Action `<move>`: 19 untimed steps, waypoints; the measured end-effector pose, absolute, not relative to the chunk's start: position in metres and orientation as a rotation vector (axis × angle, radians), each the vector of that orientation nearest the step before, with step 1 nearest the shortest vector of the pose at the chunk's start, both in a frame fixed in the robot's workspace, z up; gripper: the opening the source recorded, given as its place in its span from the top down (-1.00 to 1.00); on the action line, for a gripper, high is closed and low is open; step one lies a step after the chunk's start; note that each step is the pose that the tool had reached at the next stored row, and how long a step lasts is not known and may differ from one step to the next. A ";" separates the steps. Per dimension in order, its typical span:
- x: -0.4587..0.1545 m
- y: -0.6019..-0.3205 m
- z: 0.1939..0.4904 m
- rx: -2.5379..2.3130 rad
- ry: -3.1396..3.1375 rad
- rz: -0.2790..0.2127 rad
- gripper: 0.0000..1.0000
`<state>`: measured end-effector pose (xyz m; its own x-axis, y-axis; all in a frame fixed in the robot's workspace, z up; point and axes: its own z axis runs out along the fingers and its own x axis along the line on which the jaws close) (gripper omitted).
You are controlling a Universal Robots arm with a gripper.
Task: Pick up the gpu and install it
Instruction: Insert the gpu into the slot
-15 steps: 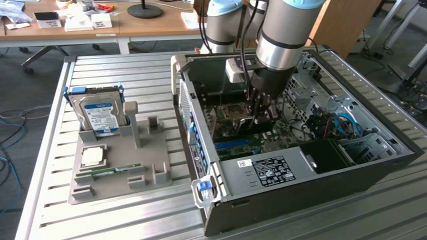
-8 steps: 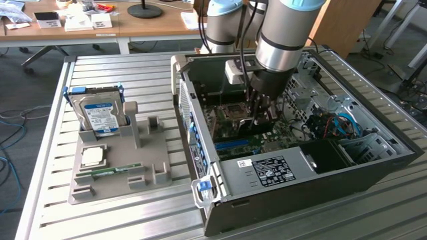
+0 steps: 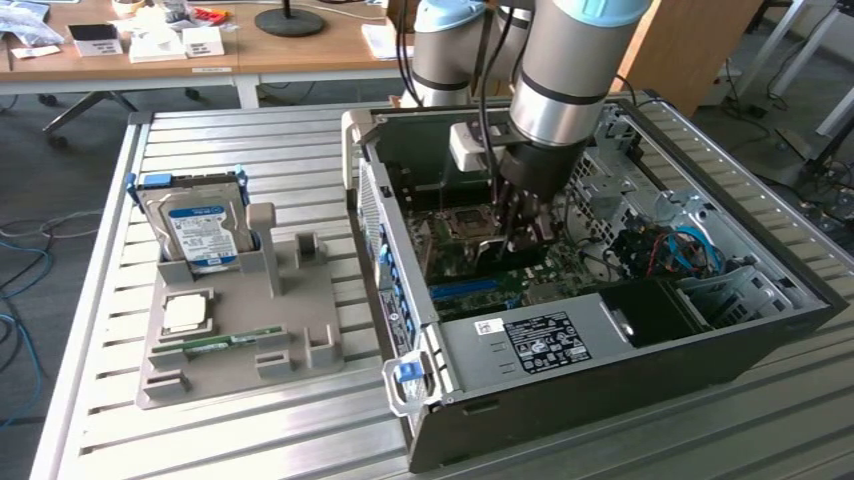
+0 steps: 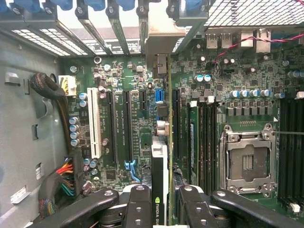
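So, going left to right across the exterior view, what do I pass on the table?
Silver hard drive with blue-white label → blue plastic latch on the black computer case → black gripper holding the thin green gpu card → blue cables.

The arm [image 3: 574,70] stands nearly upright above the tabletop [image 3: 267,440], toward its far edge. Its grey forearm points down, with the lower end a little toward the exterior view's left. The dark wrist [image 3: 541,168] hangs straight below it. The jaws face downward, closed partway, and the black fingers [image 4: 138,209] grip the gpu [image 4: 160,161] edge-on between them.
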<state>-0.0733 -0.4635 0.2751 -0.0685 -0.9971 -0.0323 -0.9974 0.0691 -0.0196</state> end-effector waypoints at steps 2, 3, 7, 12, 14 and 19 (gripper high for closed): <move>-0.073 -0.464 0.275 -2.119 2.270 0.012 0.47; -0.073 -0.464 0.275 -2.119 2.270 0.012 0.47; -0.074 -0.464 0.274 -2.118 2.270 0.012 0.47; -0.075 -0.464 0.274 -2.119 2.270 0.011 0.47; -0.075 -0.464 0.273 -2.119 2.270 0.011 0.47; -0.076 -0.464 0.272 -2.119 2.270 0.011 0.47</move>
